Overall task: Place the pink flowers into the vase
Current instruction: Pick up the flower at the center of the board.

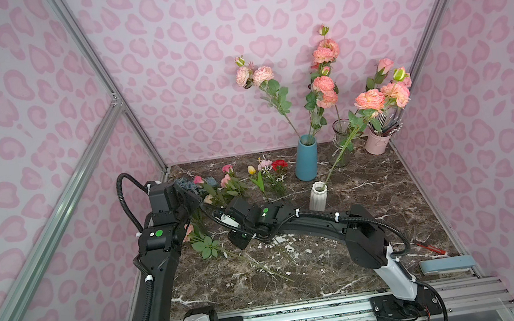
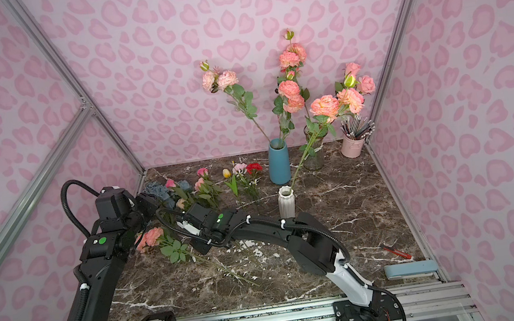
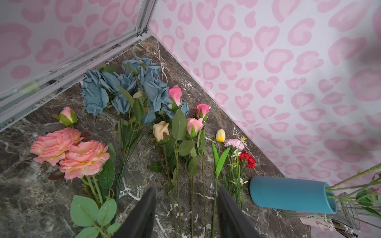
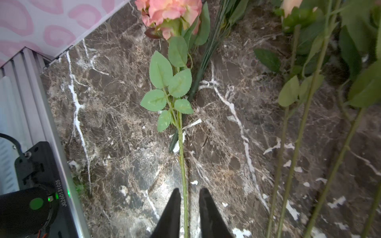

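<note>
Black fingers of the right end effector [image 4: 189,191] fill the near edge of the right wrist view. They stand narrow, one each side of a thin green stem [image 4: 181,156], with a sliver of dark marbled desk [image 4: 115,123] showing between stem and one finger; straddling, not yet pinching, I'd say. That stem belongs to the salmon-pink ruffled double bloom [image 2: 150,237] lying flat on the desk just beside the left arm. Its long axis runs from the blooms, past a cluster of serrated leaves [image 4: 167,88], straight through the finger gap, so the fingers sit square across it. The left end effector [image 3: 186,188] hovers empty, fingers well apart, above the stems of the small pink rosebuds [image 3: 194,125] farther back. The right arm looks the one placed for this stem. The white ribbed ceramic vase [image 1: 318,197] stands well apart toward the right, one salmon stem leaning in it.
</note>
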Tool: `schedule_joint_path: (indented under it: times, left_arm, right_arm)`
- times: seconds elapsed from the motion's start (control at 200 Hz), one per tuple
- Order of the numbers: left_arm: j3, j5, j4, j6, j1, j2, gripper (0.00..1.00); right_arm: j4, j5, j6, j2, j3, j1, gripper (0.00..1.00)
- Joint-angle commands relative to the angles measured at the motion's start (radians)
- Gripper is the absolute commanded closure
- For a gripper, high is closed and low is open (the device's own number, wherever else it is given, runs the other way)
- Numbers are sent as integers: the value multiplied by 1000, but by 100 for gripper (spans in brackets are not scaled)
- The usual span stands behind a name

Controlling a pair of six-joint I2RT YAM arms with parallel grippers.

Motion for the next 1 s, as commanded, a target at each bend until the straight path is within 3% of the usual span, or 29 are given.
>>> schedule_joint_path:
  times: [0.0,0.38,0.995]
  left_arm:
    - [-12,11,32,10,21,-10,49]
    - [-8,-37,30,41,41,-35,49]
    - [-15,-38,37,48,45,-48,49]
  right_arm:
    - [-55,-12,-26,57,73,8,78]
    - [-158,-38,-56,249,304,27,78]
    - [-169,-46,-60,322,369,28,78]
